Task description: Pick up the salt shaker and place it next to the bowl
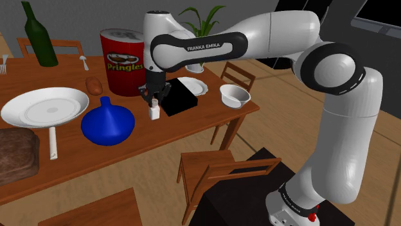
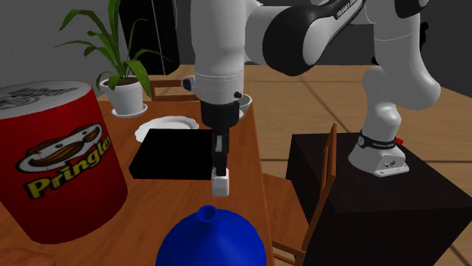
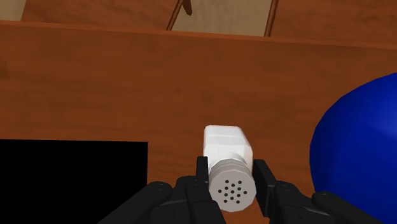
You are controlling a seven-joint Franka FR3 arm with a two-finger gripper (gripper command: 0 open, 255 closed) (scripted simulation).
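The salt shaker (image 1: 154, 113) is a small white block with a grey perforated cap. It stands upright on the wooden table (image 1: 193, 125), between a black box (image 1: 178, 100) and a blue vase (image 1: 108, 122). My gripper (image 1: 154, 101) points straight down over it. In the wrist view the two black fingers (image 3: 202, 170) press against either side of the shaker's (image 3: 227, 153) cap. I cannot tell whether its base still touches the wood. The white bowl (image 1: 234, 95) sits near the table's corner, toward the shoulder view's right, beyond the black box.
A big red Pringles can (image 1: 122, 61) stands behind the gripper. A small white plate (image 1: 193, 85) lies by the black box. A large white frying pan, a green bottle (image 1: 40, 35) and a brown loaf (image 1: 16, 154) sit further left. A wooden chair (image 1: 212, 170) stands by the table's near edge.
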